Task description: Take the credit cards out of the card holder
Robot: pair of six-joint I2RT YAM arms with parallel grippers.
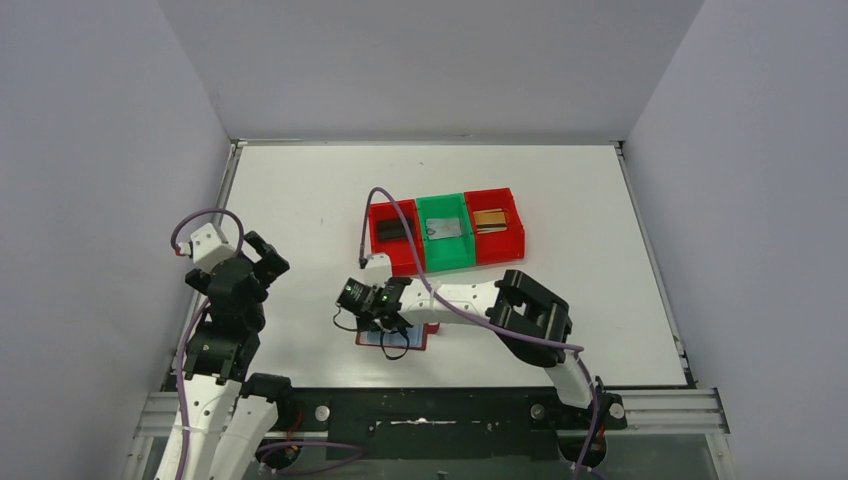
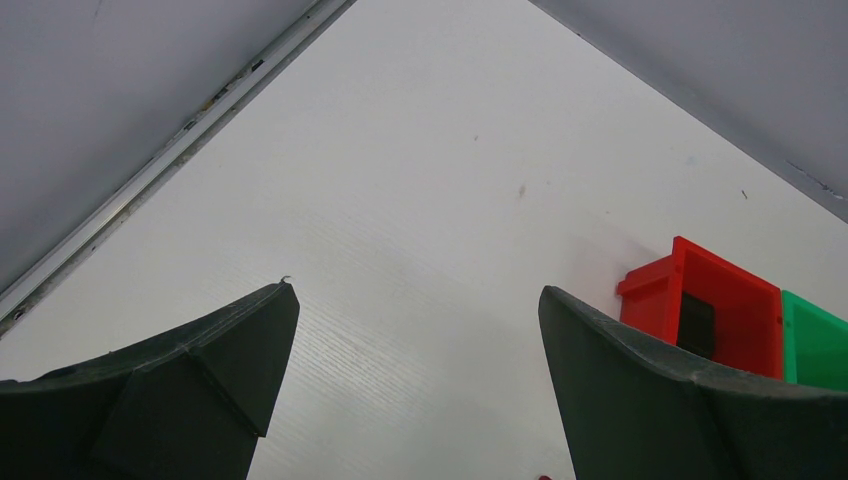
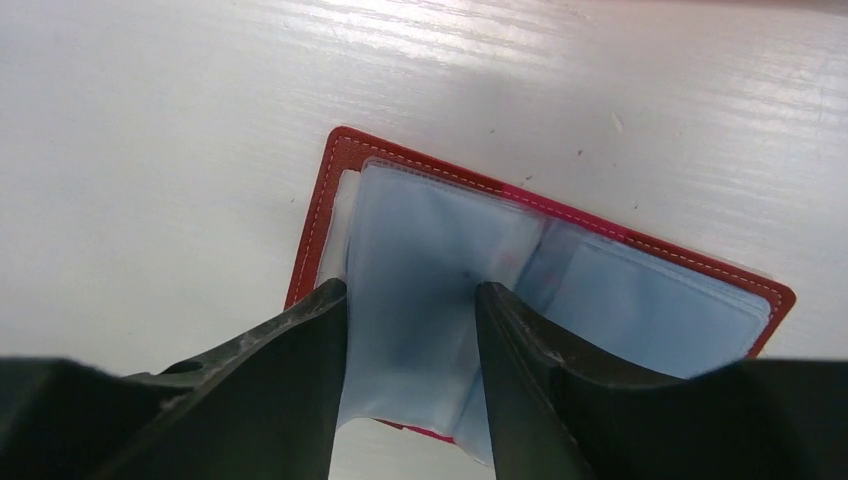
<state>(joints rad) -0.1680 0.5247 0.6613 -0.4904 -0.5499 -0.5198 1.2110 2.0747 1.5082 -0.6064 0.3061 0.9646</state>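
Your card holder (image 3: 640, 300) lay open near the table's (image 1: 300, 200) front edge, with plenty of bare white top around it. Right claw (image 3: 412, 295) sat half-closed round a blue sleeve (image 3: 420, 250); couldn't tell if it actually pinched. Left claw (image 2: 417, 292) was spread wide by the left wall (image 1: 100, 200). Credit cards (image 1: 448, 229) sat in the bins (image 1: 400, 265).

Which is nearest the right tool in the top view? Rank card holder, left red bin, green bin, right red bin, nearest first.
1. card holder, under the right tool
2. left red bin, just behind
3. green bin, middle
4. right red bin, farthest right
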